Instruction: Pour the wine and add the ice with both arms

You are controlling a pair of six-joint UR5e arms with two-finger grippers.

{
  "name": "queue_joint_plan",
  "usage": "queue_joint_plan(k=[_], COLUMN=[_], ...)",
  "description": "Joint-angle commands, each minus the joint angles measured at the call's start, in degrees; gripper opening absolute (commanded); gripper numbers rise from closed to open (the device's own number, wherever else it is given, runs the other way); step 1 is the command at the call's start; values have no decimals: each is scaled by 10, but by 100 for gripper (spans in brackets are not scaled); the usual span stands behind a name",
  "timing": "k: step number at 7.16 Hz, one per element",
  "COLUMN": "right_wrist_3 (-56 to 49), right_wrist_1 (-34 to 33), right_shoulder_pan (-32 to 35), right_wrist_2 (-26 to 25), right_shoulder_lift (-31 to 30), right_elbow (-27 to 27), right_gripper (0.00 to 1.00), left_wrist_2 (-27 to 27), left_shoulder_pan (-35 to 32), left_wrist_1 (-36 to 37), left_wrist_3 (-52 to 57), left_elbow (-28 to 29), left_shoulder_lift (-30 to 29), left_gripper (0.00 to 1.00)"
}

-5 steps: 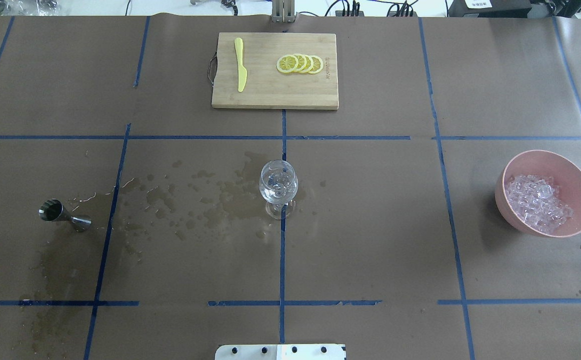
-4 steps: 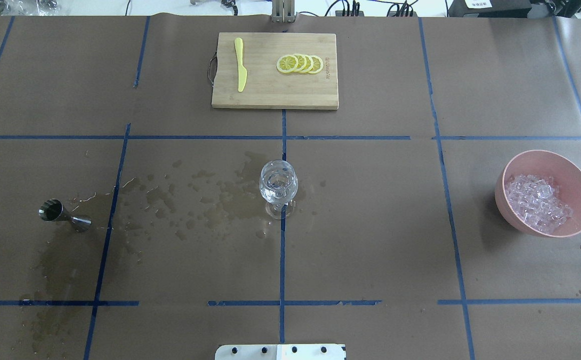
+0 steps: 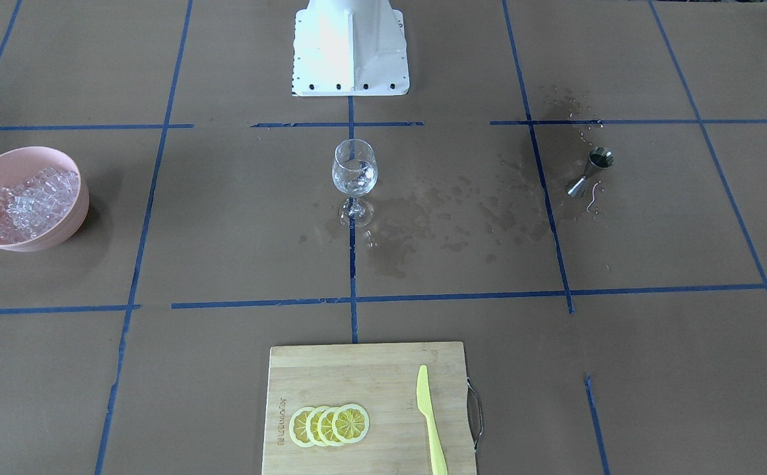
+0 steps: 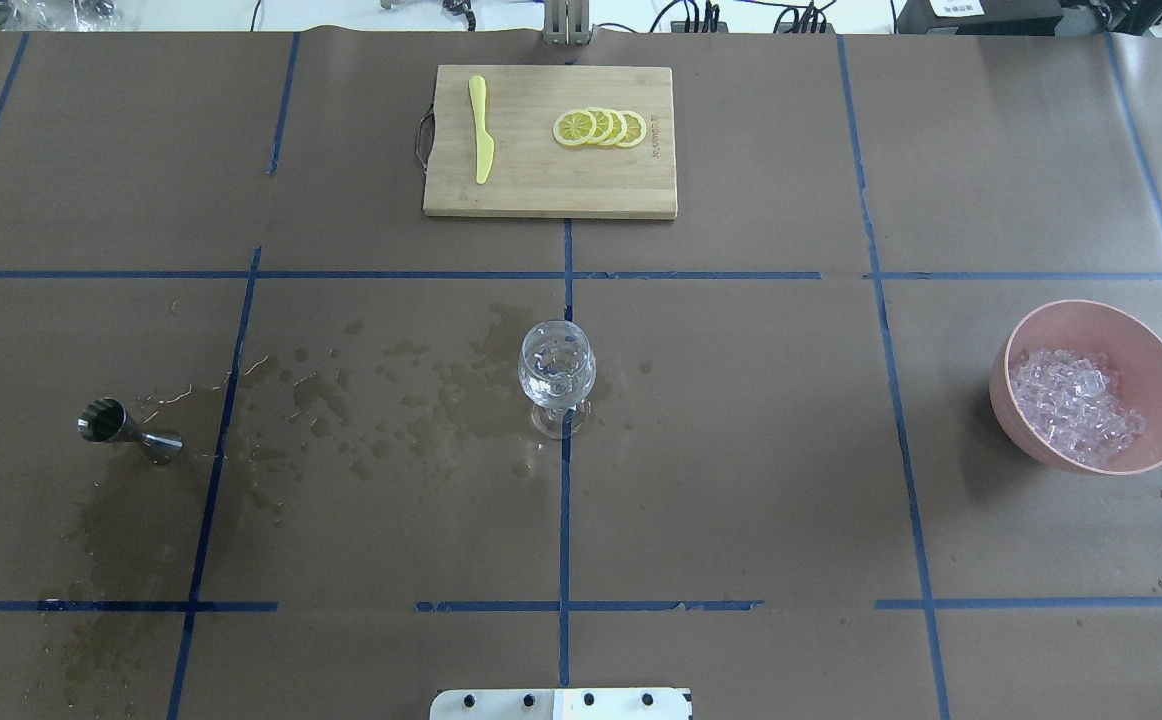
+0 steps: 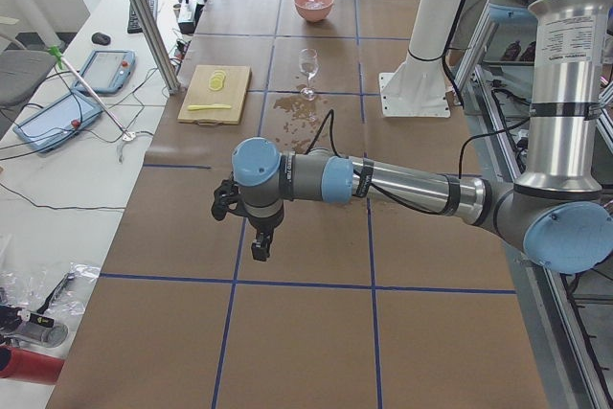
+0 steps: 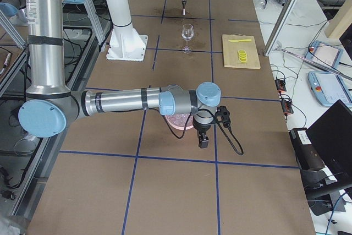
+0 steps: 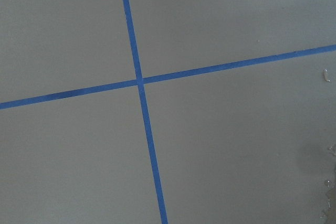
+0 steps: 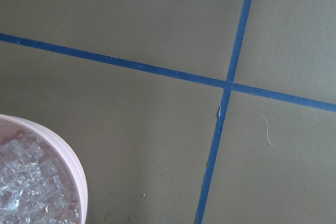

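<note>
Wine glass [image 4: 557, 375] stands mid-counter [image 4: 741, 450], likely so either side reaches it. Ice [image 4: 1076, 408] sits in pink bowl [image 4: 1156, 350], well right of glass, right end effector [image 6: 202, 140] hanging nearby. Jigger [image 4: 126, 430] well left of glass; left end effector [image 5: 261, 246] farther left. Cannot tell either's jaw state. Wine indistinct; wet patches [image 4: 441, 400] just left of glass.

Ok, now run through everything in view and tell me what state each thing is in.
Wine glass: upright, clear contents inside.
Jigger: upright.
Pink bowl: upright, holding ice.
Lemon slices: overlapping on cutting board.
Knife: flat on the board.
Table paper: wet with splashes.
Left gripper: open or shut unclear.
Right gripper: open or shut unclear.
</note>
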Motion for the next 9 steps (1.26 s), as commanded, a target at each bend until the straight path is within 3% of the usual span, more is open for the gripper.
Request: queue_joint_plan(k=[1, 4, 6, 8, 9], right_wrist_3=[2, 0, 2, 2, 0], right_wrist_1=[-1, 33, 45, 68, 69], right_shoulder_pan=[-4, -11, -11, -11, -12], right_wrist_2=[18, 22, 58, 57, 60], right_shoulder_lift=[1, -9, -16, -21, -21], right_elbow=[0, -1, -2, -4, 0], right_gripper=[100, 100, 100, 100, 100], left_wrist_2=[5, -2, -3, -30, -58], left_shoulder_pan=[6, 5, 7, 7, 29], left_wrist_1=[-2, -33, -78, -122, -169], left_wrist_3=[1, -5, -4, -21, -94], left_elbow=[1, 2, -1, -37, -37], left_shoulder_lift=[-3, -5, -2, -9, -9], left_gripper=[100, 100, 100, 100, 100])
